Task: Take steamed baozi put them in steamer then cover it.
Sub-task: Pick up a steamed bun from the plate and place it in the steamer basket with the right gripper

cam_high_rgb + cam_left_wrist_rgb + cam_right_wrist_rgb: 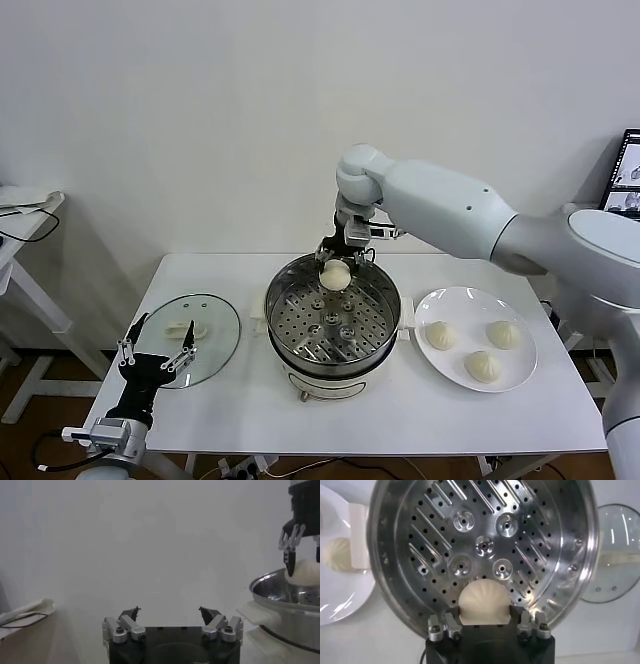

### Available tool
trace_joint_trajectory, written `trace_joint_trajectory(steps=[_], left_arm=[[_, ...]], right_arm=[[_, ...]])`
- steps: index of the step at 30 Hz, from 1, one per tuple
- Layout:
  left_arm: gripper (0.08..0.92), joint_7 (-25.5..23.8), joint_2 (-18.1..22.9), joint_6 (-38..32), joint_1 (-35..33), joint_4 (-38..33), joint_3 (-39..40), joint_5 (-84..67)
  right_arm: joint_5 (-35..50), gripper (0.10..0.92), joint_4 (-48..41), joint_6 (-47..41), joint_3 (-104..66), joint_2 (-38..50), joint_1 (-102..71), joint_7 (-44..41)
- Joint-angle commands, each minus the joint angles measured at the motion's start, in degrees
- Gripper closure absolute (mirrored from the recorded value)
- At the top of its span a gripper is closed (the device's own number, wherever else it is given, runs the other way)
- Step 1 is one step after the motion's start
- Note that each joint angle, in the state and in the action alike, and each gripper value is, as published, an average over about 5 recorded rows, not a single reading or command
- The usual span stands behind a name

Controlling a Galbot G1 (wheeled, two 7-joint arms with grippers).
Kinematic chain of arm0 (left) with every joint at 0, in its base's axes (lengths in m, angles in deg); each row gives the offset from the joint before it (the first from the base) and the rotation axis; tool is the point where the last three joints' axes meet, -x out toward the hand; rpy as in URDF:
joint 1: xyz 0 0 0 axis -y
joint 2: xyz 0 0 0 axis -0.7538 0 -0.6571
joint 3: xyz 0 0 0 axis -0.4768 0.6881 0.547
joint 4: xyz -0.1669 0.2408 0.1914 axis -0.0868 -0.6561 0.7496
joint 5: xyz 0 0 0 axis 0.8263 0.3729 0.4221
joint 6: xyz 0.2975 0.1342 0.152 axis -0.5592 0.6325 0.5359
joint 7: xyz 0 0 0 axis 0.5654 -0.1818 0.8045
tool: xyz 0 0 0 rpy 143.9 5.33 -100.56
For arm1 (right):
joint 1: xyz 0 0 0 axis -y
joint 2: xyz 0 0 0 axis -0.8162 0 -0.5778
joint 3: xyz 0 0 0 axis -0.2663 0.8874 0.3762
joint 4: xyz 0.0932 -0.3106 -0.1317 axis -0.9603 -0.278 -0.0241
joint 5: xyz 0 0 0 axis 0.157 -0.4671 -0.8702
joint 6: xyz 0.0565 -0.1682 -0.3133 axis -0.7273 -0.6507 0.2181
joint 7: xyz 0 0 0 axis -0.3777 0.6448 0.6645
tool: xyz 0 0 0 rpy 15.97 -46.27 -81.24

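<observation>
Over the far rim of the steamer, we are holding one baozi clamped in our right gripper, its perforated tray lying directly below, while our left gripper is waiting wide open beside the cover.

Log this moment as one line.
right gripper: holds baozi over steamer | plate: three buns | left gripper: open, idle by cover

White surface fills the lower frame. Sitting right on it: glass cover at lower left, steamer dead center, white plate at lower right.
</observation>
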Motion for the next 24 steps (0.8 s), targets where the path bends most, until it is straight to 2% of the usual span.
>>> trace_joint_trajectory(steps=[1, 11, 16, 20, 24], left_arm=[[0.177, 0.0, 0.0, -0.1, 0.0, 0.1, 0.0, -0.1], [0.177, -0.2, 0.0, -0.3, 0.0, 0.0, 0.0, 0.0], [0.177, -0.3, 0.1, -0.3, -0.2, 0.1, 0.0, 0.0], [0.177, -0.3, 0.2, -0.3, -0.2, 0.1, 0.2, 0.0], [0.177, -0.3, 0.1, -0.3, -0.4, 0.0, 0.5, 0.1]], right_arm=[[-3.2, 0.355, -2.4, 0.6, -2.3, -0.9, -3.1, 0.5], [-3.6, 0.346, -2.4, -0.7, -2.3, -1.3, -3.6, 1.7], [-2.0, 0.242, -0.9, -1.9, -2.1, -0.5, -3.1, 1.6], [2.9, 0.206, 1.7, -3.4, -1.9, 1.7, -0.7, 0.8], [13.3, 0.203, 6.9, -7.7, 0.4, 7.4, 6.4, -1.6]])
